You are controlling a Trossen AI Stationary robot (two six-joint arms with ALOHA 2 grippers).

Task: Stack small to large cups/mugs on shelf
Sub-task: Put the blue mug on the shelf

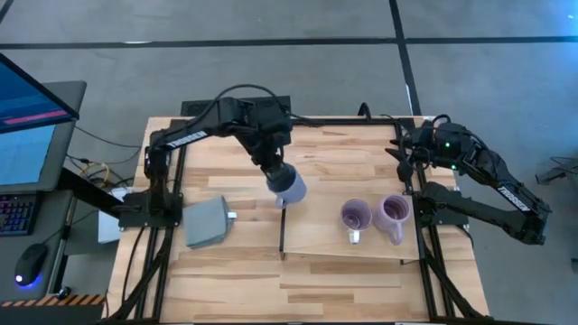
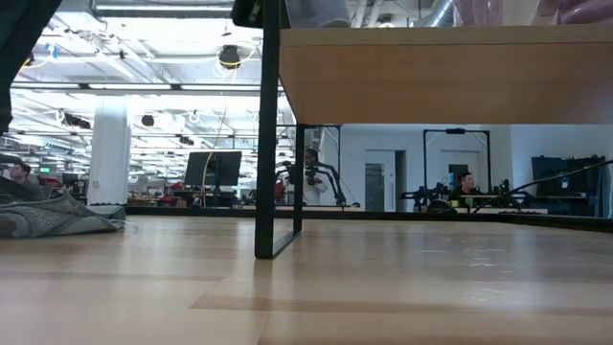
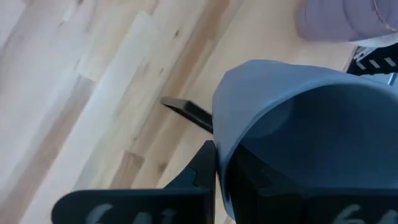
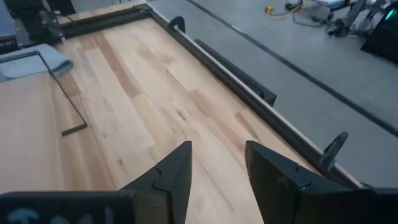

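My left gripper (image 1: 282, 179) is shut on a blue-grey mug (image 1: 292, 189) over the left end of the light-wood shelf (image 1: 361, 171), close to its black strip (image 1: 282, 233). Two lavender mugs (image 1: 356, 215) (image 1: 394, 217) stand on their bases on the shelf's right part. In the left wrist view the blue-grey mug (image 3: 298, 118) fills the right part of the picture, with part of a lavender mug (image 3: 339, 18) beyond it. My right gripper (image 4: 217, 165) waits open at the table's far right corner (image 1: 404, 150), nothing between its fingers. My left gripper holds the blue-grey mug by its wall at the rim (image 3: 219, 149), one finger (image 3: 202, 168) outside the mug and the other inside. The fingers come from above, slanting down toward the right. The mug is tilted below them, over the shelf's left end.
A folded grey cloth lies on the slatted tabletop left of the shelf. In the low view the shelf (image 2: 431, 77) stands on a thin black leg (image 2: 273, 144). Bare tabletop (image 1: 271, 289) runs along the near edge.
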